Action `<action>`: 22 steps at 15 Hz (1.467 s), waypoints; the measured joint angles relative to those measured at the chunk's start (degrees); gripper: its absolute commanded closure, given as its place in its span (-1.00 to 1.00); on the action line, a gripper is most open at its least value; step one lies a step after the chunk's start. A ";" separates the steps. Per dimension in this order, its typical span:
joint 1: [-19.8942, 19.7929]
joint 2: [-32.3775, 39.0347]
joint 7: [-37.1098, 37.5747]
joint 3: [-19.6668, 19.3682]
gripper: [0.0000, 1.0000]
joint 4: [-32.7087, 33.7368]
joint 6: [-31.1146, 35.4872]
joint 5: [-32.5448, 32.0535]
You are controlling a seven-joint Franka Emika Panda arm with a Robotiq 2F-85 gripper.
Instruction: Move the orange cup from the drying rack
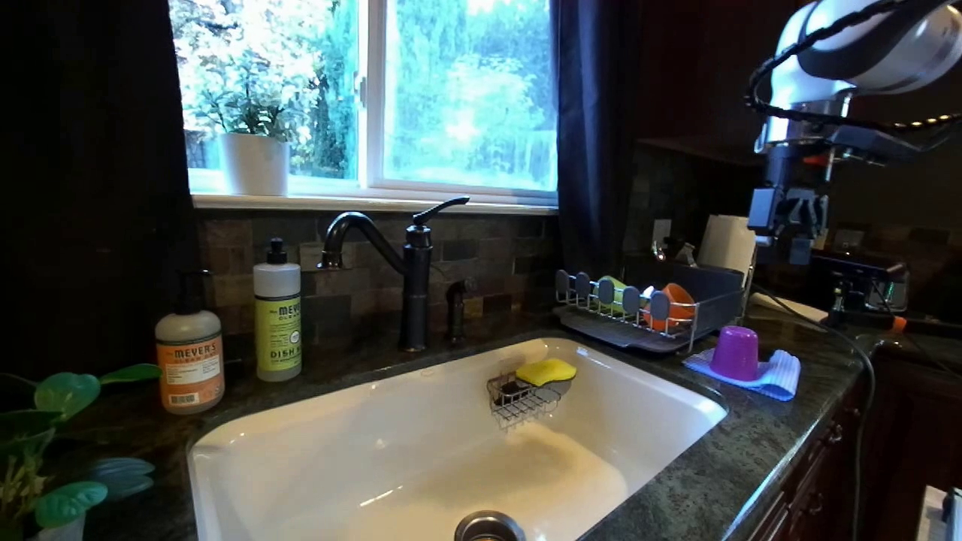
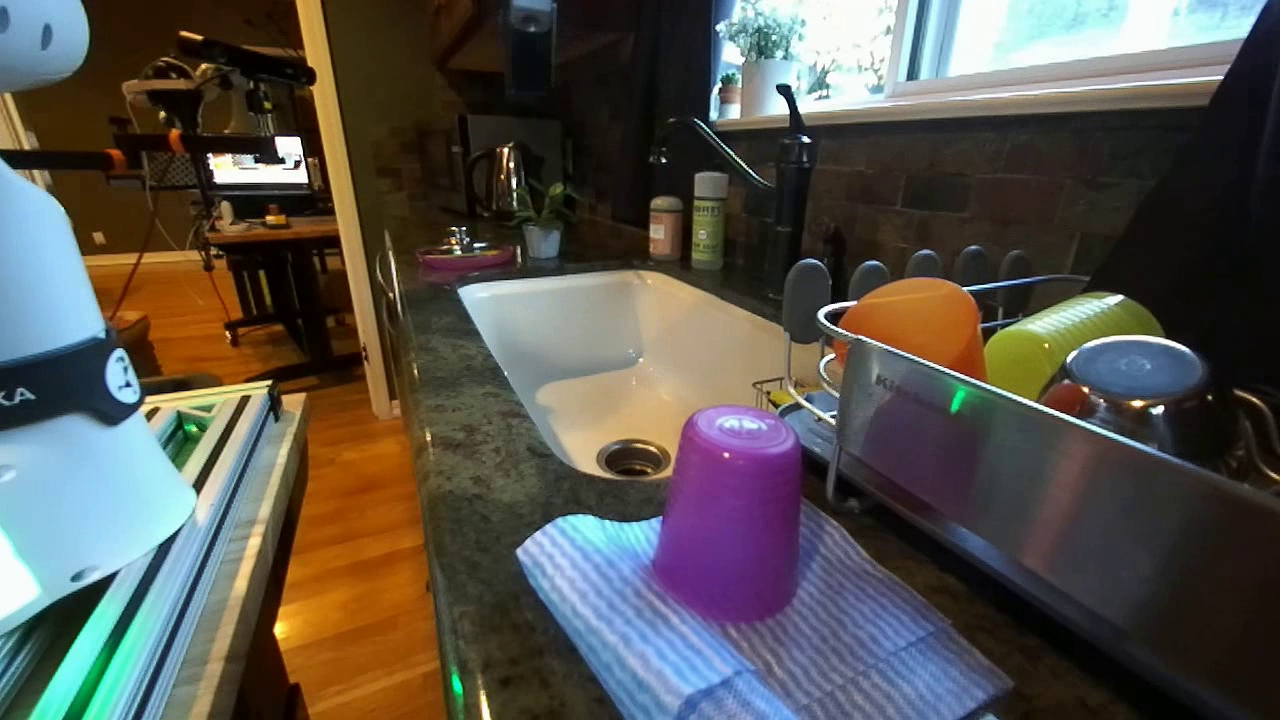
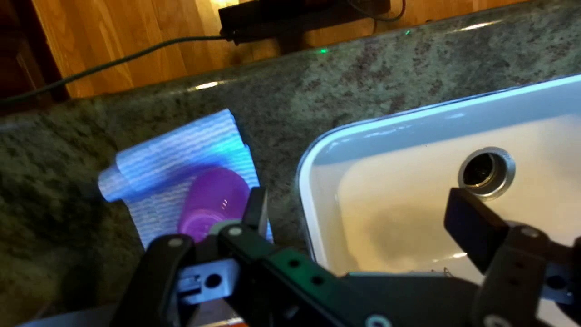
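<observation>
The orange cup (image 1: pixel 676 302) lies tilted in the near corner of the drying rack (image 1: pixel 720 306), behind the rack's grey prongs. It also shows in an exterior view (image 2: pixel 915 318) above the metal side panel of the rack (image 2: pixel 1040 500). In the wrist view, only an orange sliver shows at the bottom edge, too small to identify. My gripper (image 1: pixel 785 229) hangs in the air, well above the counter, higher than the rack. In the wrist view my gripper (image 3: pixel 358 213) has its fingers wide apart, with nothing between them.
An upside-down purple cup (image 2: pixel 728 510) stands on a blue striped cloth (image 2: pixel 620 600) beside the rack. A green cup (image 2: pixel 1070 335) and a metal cup (image 2: pixel 1135 385) share the rack. The white sink (image 1: pixel 421 391), tall faucet (image 1: pixel 415 289) and soap bottles (image 1: pixel 278 323) lie beyond.
</observation>
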 measured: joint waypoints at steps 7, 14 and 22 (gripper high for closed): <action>-4.95 -1.14 4.26 -3.71 -1.00 -1.31 1.51 1.80; -15.54 4.89 14.18 -4.99 -1.00 -0.82 15.13 -1.71; -19.80 10.21 18.94 -5.15 -1.00 2.32 21.37 -2.23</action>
